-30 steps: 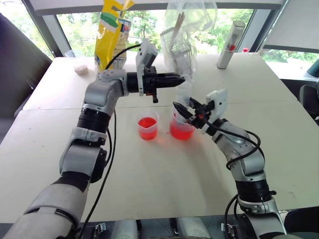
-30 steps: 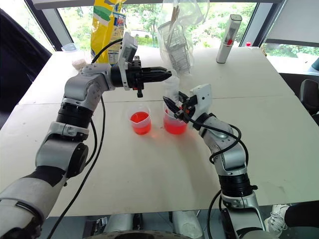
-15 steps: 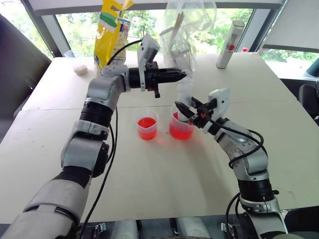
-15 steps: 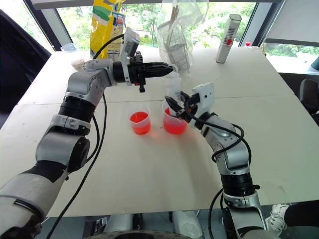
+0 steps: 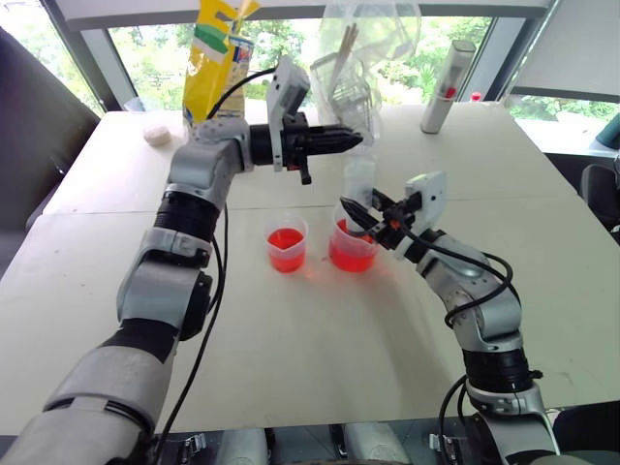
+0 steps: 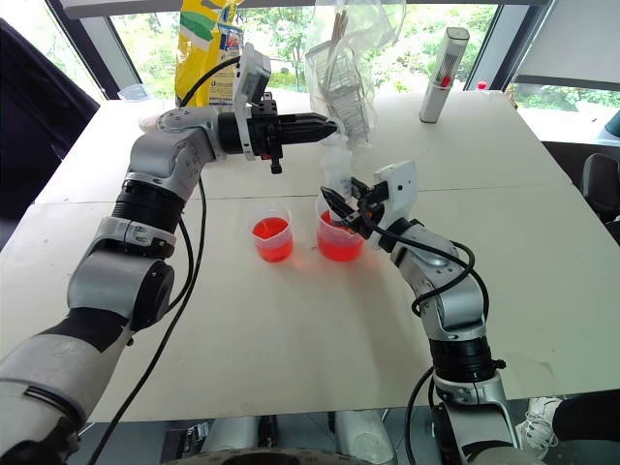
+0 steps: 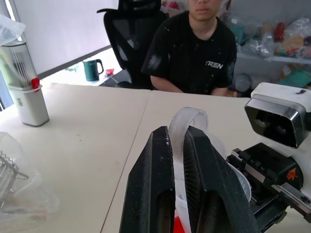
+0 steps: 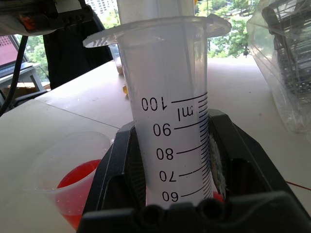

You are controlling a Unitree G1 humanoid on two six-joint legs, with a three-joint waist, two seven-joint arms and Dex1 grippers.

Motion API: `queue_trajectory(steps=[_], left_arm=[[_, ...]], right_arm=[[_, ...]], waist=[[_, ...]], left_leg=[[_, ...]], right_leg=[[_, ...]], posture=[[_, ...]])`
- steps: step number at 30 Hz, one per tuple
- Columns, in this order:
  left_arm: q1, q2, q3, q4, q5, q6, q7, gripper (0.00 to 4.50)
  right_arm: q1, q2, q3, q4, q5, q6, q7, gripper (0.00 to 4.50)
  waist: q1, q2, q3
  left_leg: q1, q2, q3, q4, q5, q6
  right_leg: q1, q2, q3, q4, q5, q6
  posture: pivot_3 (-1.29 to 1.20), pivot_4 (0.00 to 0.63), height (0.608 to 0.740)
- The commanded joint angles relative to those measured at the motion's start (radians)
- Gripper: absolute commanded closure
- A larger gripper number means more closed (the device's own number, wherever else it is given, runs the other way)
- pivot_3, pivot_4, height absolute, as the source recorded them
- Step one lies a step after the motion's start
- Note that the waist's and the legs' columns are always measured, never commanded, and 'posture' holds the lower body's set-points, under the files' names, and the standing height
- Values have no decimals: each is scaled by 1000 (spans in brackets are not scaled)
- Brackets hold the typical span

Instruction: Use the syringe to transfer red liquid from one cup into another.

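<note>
Upright over the bigger cup [image 5: 353,248], syringe [image 8: 167,121] gripped at both ends.
Nearest, right gripper [image 5: 360,214] clamped tight on the syringe barrel, tip down in the bigger cup's red liquid [image 5: 351,258]; smaller cup [image 5: 287,243] just beside it, also holding red liquid. Above, left gripper [image 5: 355,139] level, fingers [image 7: 154,189] pinched narrow on the plunger top [image 7: 188,119]. Farther back on the table [image 5: 320,339]: clear bag [image 5: 354,68], yellow bag [image 5: 215,63], white bottle [image 5: 447,87].
</note>
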Motion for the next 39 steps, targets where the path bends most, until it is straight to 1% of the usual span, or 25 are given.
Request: queue_trajectory(steps=[1,22,24,25,28,29,30,31,32,34,39], left_arm=[[-87,37,91,-38,-16,-59,56,4478],[-65,36,75,-73,-21,-33,27,4478],[-58,38,71,-85,-27,-12,18,3676],[-55,38,71,-90,-29,-2,15,3449],[-38,46,67,-120,-42,29,-7,1941],[-35,46,66,-125,-42,32,-7,1506],[-32,46,67,-128,-41,33,-5,862],[-26,50,67,-135,-42,36,-9,393],[-22,52,68,-139,-43,39,-12,57],[-15,56,78,-151,-52,54,-12,57],[1,112,128,-193,-110,139,-23,57]], right_arm=[[38,-5,59,-18,10,34,37,3151],[23,-12,56,-29,8,37,36,3151],[17,-13,53,-31,9,37,36,3151],[13,-16,50,-32,8,33,38,3151],[-5,-24,34,-34,11,30,36,3151],[-10,-25,30,-36,14,31,35,3151],[-15,-27,26,-39,16,33,34,3151],[-21,-29,22,-42,18,34,33,3151],[-26,-30,19,-43,19,35,33,3151],[-33,-31,14,-44,20,37,32,3151],[-42,-37,8,-44,20,42,31,3151]], waist=[[0,0,0],[0,0,0],[-1,0,0],[-2,0,0],[-2,0,0],[-1,0,0],[-1,0,0],[0,0,0],[0,0,0],[1,0,0],[-3,0,0]], left_leg=[[0,0,0,0,0,0],[0,0,0,0,0,0],[0,0,0,0,0,0],[0,0,0,0,0,0],[1,0,0,0,0,0],[0,0,0,0,0,0],[0,0,0,0,0,0],[0,0,0,0,0,0],[0,0,0,0,0,0],[0,0,0,0,0,0],[1,0,0,0,0,0]], right_leg=[[0,0,0,0,0,0],[0,0,0,0,0,0],[0,0,0,0,0,0],[0,0,0,0,0,0],[0,0,0,0,0,0],[0,0,0,0,0,0],[0,0,0,0,0,0],[0,0,0,0,0,0],[0,0,0,0,0,0],[0,0,0,0,0,0],[0,0,0,0,0,0]], posture=[[0,150,739],[0,150,739],[0,150,739],[0,150,739],[0,150,739],[0,150,739],[0,150,739],[0,150,739],[0,150,739],[0,150,739],[0,150,739]])
